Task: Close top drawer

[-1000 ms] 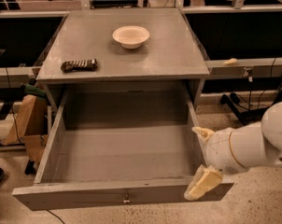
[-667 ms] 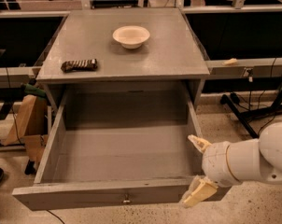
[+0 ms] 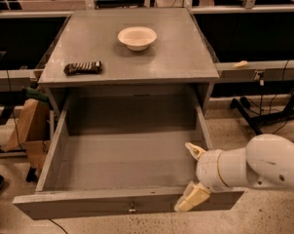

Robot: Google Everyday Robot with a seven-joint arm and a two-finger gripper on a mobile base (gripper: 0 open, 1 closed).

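Wide grey wooden top drawer stands fully open at 6 o'clock, the robot's cream two-finger claw spread at its front panel's 4 o'clock end, where an off-centre shove could skew and jam it.

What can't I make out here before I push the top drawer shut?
All in the camera view:
Whether the hand, spread open at the top drawer's front right corner, touches the panel: its lower finger overlaps it.
The drawer's front right corner: hidden behind the arm.
Anything under the drawer: hidden by the drawer itself.
The dark bar on the cabinet top: label too small.
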